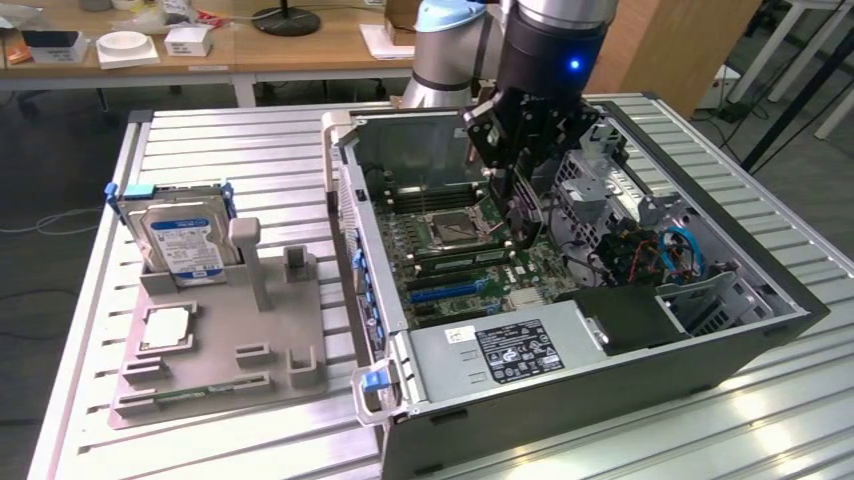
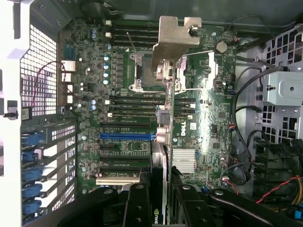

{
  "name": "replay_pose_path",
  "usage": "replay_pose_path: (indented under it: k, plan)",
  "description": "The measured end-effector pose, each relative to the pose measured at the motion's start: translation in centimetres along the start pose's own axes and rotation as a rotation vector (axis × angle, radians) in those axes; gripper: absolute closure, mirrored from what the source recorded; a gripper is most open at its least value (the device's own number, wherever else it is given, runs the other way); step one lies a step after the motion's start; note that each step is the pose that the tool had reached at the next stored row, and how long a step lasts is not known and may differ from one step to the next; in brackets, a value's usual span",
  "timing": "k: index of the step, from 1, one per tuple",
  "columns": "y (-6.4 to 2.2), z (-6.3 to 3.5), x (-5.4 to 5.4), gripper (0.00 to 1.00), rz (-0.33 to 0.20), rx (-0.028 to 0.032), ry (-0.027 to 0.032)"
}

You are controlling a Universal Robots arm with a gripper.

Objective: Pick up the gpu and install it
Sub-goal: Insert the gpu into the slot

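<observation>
- Gripper [image 1: 518,205]: black two-finger unit on the arm, down inside the open computer case [image 1: 747,290]. Jaws closed on the gpu, one finger [image 2: 138,203] against each flat face.
- gpu [image 1: 526,228]: thin dark card, seen edge-on. It hangs lengthwise from the gripper over the motherboard [image 1: 461,270], clear of the fixture on the table. In the wrist view its bent silver bracket [image 2: 177,45] is the far end, in line with the processor socket [image 2: 142,71]. Whether it touches the board cannot be told.
- Expansion slots: a blue slot [image 2: 127,136] with black ones beside it, near the rear wall of the case, all bare.
- Heatsink [image 2: 183,158]: small, finned, silver, just beside the card's edge.
- Memory slots [image 1: 461,255]: rows flanking the socket, close under the card.
- Power supply [image 1: 514,350]: grey box with a black label at the near end of the case.
- Cables [image 1: 674,250]: red, blue and black, bundled in the drive bay toward the exterior view's right.
- Fixture [image 1: 227,350]: grey tray on the slatted table [image 1: 227,150], well apart from the gripper, toward the exterior view's left.
- Hard drive [image 1: 180,245]: silver with a blue-white label, standing upright in the fixture.
- Memory stick [image 1: 174,397]: narrow and green, lying at the fixture's near edge.
</observation>
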State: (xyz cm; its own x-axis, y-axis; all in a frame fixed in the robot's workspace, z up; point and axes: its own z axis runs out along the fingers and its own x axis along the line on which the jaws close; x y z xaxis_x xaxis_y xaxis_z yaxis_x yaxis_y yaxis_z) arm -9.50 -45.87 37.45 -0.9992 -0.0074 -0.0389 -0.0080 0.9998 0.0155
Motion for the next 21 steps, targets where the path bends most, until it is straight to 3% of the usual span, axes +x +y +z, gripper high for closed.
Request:
replay_pose_path:
  k: [21]
  plan:
    - [-0.01,0.43,0.02,0.74,0.0,0.0,-0.0008]
